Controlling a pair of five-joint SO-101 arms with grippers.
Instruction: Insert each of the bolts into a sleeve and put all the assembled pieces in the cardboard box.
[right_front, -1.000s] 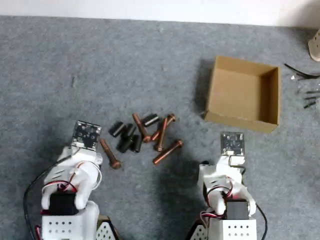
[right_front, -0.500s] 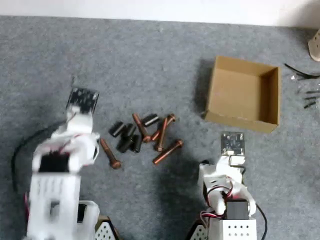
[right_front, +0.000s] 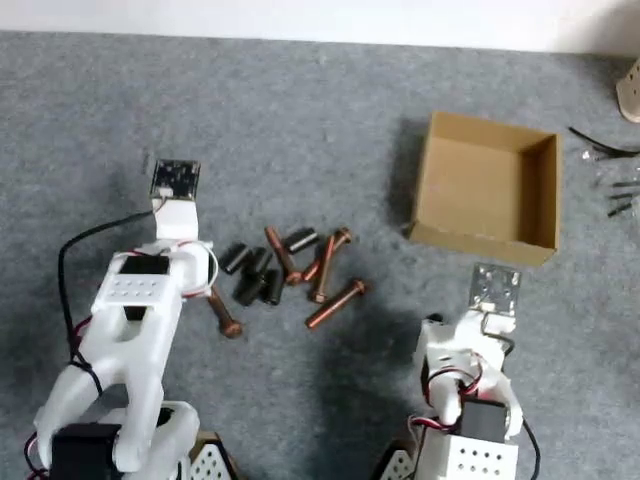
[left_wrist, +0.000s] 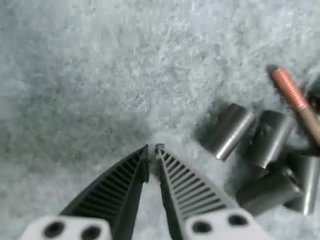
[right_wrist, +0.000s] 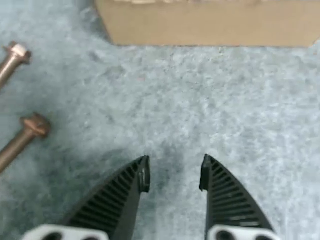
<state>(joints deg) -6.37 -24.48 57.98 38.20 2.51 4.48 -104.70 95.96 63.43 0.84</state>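
High view: small dark bits (right_front: 612, 190) at the table's right edge are too small to identify, and a beige object (right_front: 631, 90) is cut off there. Left arm (right_front: 130, 320) covers one bolt's (right_front: 224, 318) end. Right wrist view: cardboard box (right_wrist: 210, 25) and two bolts (right_wrist: 12, 60) cut by the frame. Left wrist view: sleeves (left_wrist: 230, 131) blurred.

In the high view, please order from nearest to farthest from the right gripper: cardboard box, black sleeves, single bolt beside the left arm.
1. Cardboard box, just ahead of the right gripper.
2. Black sleeves, in the middle pile.
3. Single bolt, farthest left.
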